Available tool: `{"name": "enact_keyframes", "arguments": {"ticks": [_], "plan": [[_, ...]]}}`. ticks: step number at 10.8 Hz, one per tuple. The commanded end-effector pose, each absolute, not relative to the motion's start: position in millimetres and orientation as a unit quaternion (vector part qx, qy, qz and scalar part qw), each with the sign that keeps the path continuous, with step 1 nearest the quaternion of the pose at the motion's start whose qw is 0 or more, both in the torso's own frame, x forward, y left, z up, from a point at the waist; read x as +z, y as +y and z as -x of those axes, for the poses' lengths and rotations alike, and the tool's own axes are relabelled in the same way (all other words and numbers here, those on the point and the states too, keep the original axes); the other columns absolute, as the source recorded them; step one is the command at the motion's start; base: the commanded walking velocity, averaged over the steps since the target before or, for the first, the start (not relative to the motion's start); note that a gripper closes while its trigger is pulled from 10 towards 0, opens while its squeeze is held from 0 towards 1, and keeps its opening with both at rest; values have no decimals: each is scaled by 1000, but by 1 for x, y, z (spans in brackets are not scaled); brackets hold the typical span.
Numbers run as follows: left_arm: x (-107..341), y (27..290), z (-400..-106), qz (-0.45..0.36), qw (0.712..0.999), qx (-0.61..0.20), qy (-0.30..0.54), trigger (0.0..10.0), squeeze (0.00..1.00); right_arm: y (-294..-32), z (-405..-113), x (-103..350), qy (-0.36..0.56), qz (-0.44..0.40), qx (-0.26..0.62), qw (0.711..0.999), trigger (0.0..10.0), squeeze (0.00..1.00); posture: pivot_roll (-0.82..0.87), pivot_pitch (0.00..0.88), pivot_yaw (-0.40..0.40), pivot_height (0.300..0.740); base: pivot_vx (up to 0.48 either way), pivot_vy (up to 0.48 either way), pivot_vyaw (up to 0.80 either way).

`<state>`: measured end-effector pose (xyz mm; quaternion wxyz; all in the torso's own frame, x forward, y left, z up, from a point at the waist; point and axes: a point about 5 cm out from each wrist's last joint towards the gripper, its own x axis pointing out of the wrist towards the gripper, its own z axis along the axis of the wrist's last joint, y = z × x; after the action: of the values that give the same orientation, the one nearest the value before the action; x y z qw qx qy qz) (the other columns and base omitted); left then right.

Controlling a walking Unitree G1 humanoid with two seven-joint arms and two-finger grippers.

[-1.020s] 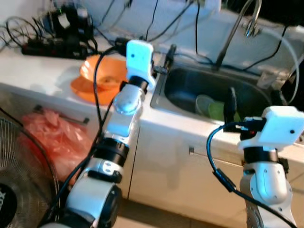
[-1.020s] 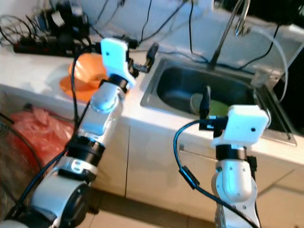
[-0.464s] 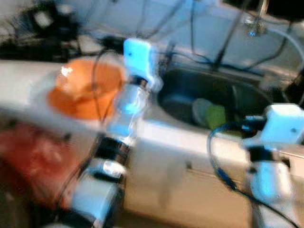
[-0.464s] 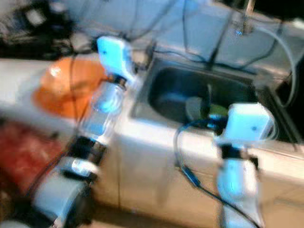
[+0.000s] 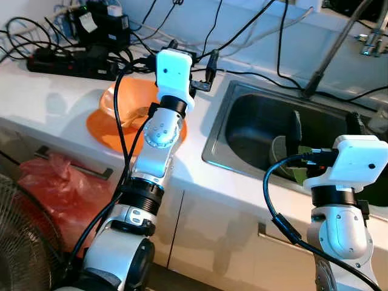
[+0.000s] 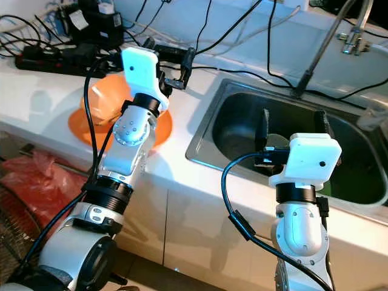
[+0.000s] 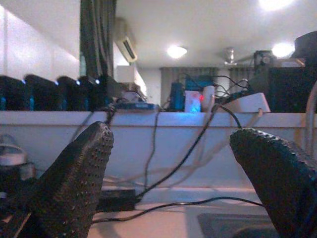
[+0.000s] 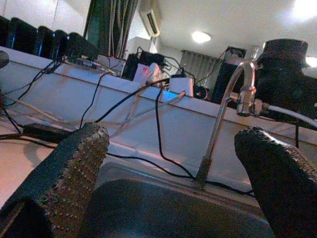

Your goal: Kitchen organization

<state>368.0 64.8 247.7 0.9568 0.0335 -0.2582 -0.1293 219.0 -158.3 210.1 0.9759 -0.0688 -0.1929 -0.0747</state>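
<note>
Below my right gripper [image 6: 291, 124], which hangs released and holding nothing, the sink [image 5: 242, 109] and the green dishes [image 5: 285, 154] in it have come into sharp sight again after the blur of half a second ago, so I judge the walk is finished and I can begin to reach. Under my left gripper [image 5: 191, 59], also released, lies the orange bowl [image 5: 121, 106]. From the right wrist camera I see the faucet [image 8: 230, 106] between the fingers, while the head views show the dishes.
</note>
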Motion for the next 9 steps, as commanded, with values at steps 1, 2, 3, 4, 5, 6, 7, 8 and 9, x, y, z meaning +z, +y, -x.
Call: {"name": "enact_keyframes", "arguments": {"ticks": [1, 2, 3, 4, 5, 6, 7, 8, 9], "plan": [[245, 67, -367, -50, 957, -121, -257, 10000, 0, -163, -219, 211, -193, 73, -84, 975, 10000, 0, 123, 0, -127, 740, 0, 0, 0], [243, 80, -367, -70, 958, -104, -257, 10000, 0, -161, -221, 210, -193, 70, -79, 976, 10000, 0, 144, 0, -134, 740, 0, 0, 0], [241, 96, -365, -94, 958, -85, -258, 10000, 0, -158, -225, 209, -193, 65, -71, 976, 10000, 0, 179, 0, -150, 740, 0, 0, 0], [238, 113, -363, -120, 958, -63, -254, 10000, 0, -155, -230, 208, -192, 59, -60, 978, 10000, 0, 203, 0, -163, 740, 0, 0, 0], [233, 126, -361, -137, 958, -47, -246, 10000, 0, -152, -235, 208, -192, 53, -46, 979, 10000, 0, 232, 0, -181, 740, 0, 0, 0], [231, 132, -358, -145, 958, -40, -245, 10000, 0, -150, -238, 208, -192, 50, -38, 979, 10000, 0, 248, 0, -190, 740, 0, 0, 0], [228, 139, -352, -155, 957, -33, -243, 10000, 0, -149, -244, 208, -189, 42, -23, 981, 10000, 0, 276, 11, -211, 740, 0, 0, 0], [229, 144, -348, -160, 956, -25, -243, 10000, 0, -147, -249, 207, -187, 42, -12, 981, 10000, 0, 292, 17, -221, 740, 0, 0, 0], [229, 148, -345, -162, 956, -20, -244, 10000, 0, -146, -252, 207, -187, 41, -5, 982, 10000, 0, 299, 19, -225, 740, 0, 0, 0]]}}
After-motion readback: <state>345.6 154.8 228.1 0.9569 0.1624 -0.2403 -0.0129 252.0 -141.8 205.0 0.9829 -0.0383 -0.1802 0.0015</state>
